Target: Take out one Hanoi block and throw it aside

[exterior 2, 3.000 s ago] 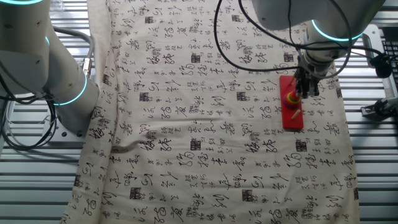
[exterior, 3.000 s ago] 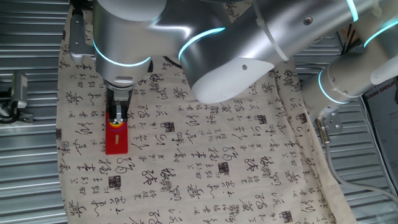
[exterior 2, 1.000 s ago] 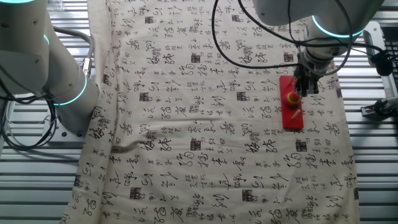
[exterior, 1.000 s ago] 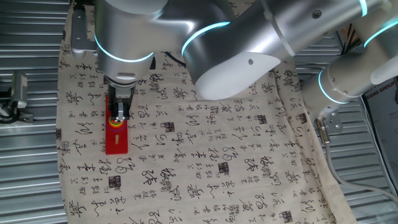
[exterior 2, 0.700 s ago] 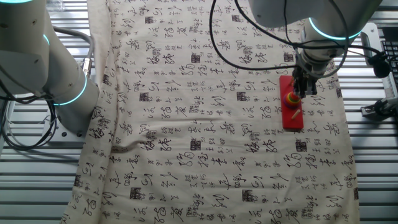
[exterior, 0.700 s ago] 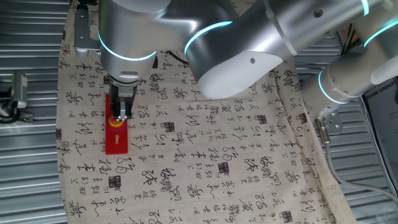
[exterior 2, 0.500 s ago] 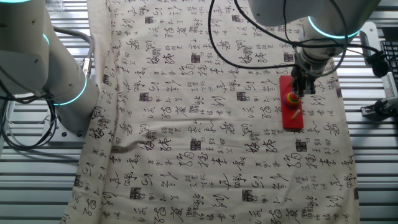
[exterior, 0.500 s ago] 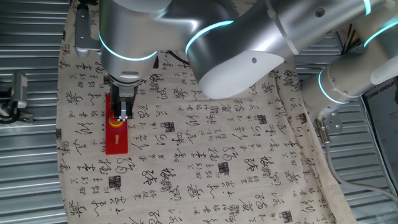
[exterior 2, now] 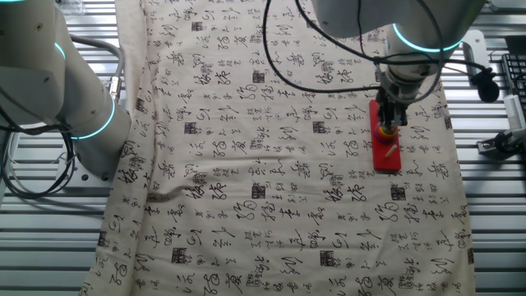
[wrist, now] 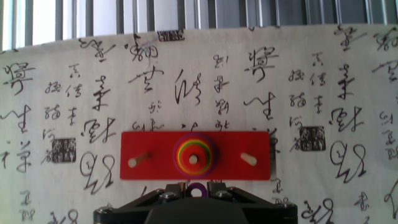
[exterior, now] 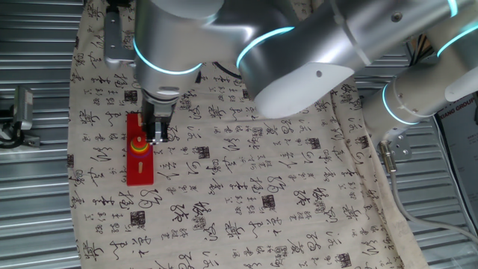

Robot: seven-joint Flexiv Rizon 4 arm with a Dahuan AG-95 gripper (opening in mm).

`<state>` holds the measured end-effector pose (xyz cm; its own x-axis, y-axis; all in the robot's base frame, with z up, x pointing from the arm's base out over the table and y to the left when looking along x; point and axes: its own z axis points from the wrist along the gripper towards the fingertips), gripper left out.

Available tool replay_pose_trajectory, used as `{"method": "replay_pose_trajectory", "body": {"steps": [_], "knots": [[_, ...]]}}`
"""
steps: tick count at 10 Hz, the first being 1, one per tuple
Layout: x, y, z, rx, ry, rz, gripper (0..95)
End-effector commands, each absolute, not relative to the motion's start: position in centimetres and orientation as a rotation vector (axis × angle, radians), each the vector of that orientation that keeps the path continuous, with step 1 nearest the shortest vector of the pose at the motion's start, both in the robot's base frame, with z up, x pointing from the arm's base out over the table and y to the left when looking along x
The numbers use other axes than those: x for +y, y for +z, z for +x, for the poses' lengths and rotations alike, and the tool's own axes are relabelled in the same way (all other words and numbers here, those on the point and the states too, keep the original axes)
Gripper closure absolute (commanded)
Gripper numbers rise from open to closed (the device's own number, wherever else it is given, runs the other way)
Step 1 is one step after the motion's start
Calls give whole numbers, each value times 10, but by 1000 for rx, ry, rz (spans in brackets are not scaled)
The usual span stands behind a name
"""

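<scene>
The hand view shows the tiny purple Hanoi block (wrist: 196,185) pinched between my gripper's (wrist: 196,188) two fingers, just clear of the red base (wrist: 149,146). The remaining rings (wrist: 195,156) stay stacked on the base's middle peg. The two outer pegs are bare. In one fixed view the gripper (exterior: 157,139) hangs just right of the ring stack (exterior: 139,146) on the red base (exterior: 140,170). In the other fixed view the gripper (exterior 2: 389,124) is just above the stack (exterior 2: 385,131). The purple block is too small to make out in both fixed views.
A cloth printed with black characters (exterior: 246,187) covers the table. Metal slats (exterior: 30,194) surround it. A second robot arm (exterior 2: 57,90) stands at the cloth's edge. Black cables (exterior 2: 283,57) hang from my arm over the cloth.
My gripper has lifted off the ring stack and shifted a little sideways from the middle peg, with the purple block held between its fingers.
</scene>
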<state>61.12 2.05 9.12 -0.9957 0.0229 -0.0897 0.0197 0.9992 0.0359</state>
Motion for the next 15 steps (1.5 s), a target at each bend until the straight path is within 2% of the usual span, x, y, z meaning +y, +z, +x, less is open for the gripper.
{"method": "replay_pose_trajectory", "body": {"steps": [1, 6, 15], "knots": [[20, 92, 607, 3048, 53, 35, 950], [22, 91, 593, 3040, 41, 52, 950], [20, 92, 589, 3038, 45, 71, 950]]}}
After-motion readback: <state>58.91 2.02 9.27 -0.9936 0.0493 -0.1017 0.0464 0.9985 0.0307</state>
